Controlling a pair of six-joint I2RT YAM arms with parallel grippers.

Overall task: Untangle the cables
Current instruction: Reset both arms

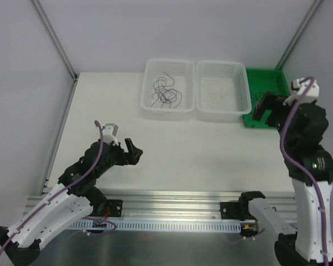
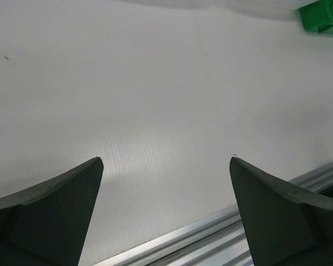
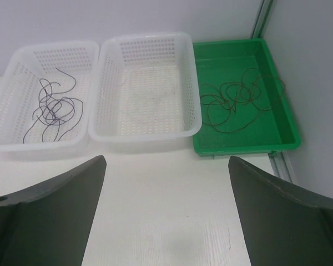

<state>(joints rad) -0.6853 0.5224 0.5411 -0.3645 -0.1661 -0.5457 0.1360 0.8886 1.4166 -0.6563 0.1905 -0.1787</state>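
Table (image 1: 183, 149): we see it reach from the rail (image 1: 172, 199) at the near edge back to the wall.
Left basket (image 1: 169, 61): we find it at the far side, rim to rim with the middle basket (image 1: 222, 63) on its right.
Tray (image 1: 266, 75): we place it in the far right corner, just beside the middle basket.
Cables: we see one tangle (image 1: 165, 91) in the left basket and a second tangle (image 3: 233, 100) in the tray.
Left gripper (image 2: 165, 160): we find it over the near left of the table, well apart from the baskets.
Right gripper (image 3: 166, 158): we find it at the right, before the tray.
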